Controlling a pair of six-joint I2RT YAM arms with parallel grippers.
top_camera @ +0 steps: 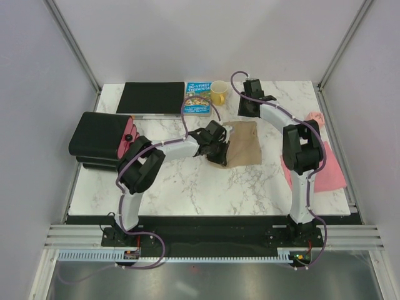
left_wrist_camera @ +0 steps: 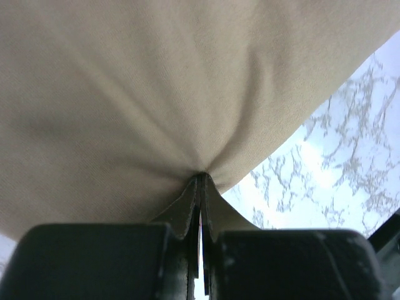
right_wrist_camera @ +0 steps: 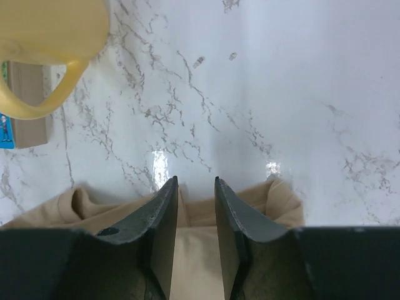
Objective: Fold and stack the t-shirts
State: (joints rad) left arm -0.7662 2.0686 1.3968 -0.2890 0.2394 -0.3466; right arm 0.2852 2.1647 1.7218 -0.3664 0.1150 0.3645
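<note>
One t-shirt [top_camera: 242, 142] mid table [top_camera: 187, 181], mug [top_camera: 219, 92] & book [top_camera: 198, 97] behind, other t-shirt [top_camera: 328, 165] far right, poss. overhanging

Place: a robot lab test cell, boxed in and staged.
Walls: plain pale panels [top_camera: 37, 94] on three sides, held by bare metal struts [top_camera: 74, 44].
Bench: marble-look table [top_camera: 187, 187], two arms [top_camera: 140, 169] bolted to a black base rail [top_camera: 212, 236] at its near edge, purple cables [top_camera: 184, 119] looping out.
Props: yellow mug [right_wrist_camera: 44, 31] just ahead and left of the right gripper [right_wrist_camera: 195, 181]; picture book [top_camera: 198, 98] and black mat [top_camera: 150, 97] beyond the left gripper [top_camera: 219, 147].
</note>
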